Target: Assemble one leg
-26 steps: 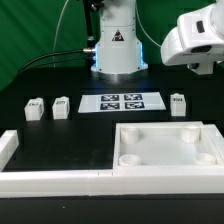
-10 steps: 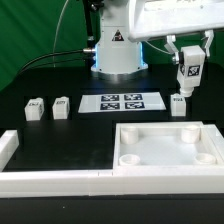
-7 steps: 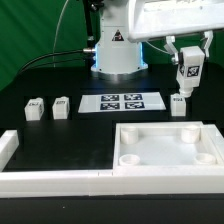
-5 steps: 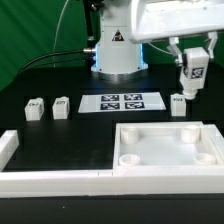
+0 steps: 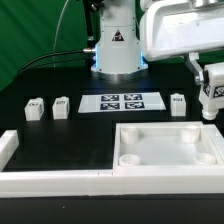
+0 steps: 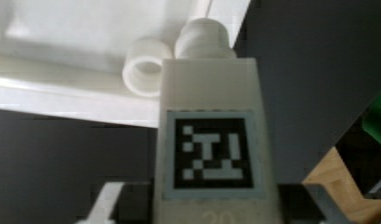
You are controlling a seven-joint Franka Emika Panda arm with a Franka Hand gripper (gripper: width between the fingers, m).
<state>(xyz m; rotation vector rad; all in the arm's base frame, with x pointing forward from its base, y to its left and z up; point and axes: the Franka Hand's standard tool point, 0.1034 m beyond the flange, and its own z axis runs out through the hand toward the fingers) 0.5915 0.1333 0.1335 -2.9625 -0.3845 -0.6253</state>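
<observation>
Robotics lab bench: black table [image 5: 70, 135], green backdrop curtain [image 5: 30, 25] upper left, robot arm base [image 5: 117, 50] with warning sticker top centre, marker board [image 5: 124, 101] with fiducial tags mid-frame, cables [image 5: 62, 52] behind.

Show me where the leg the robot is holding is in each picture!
Exterior view: the leg is at the far right edge, held up in the air.
Wrist view: it fills the middle, with its tag facing the camera.
Shared landmark: the white panel with round sockets, seen behind the leg in the wrist view.
</observation>
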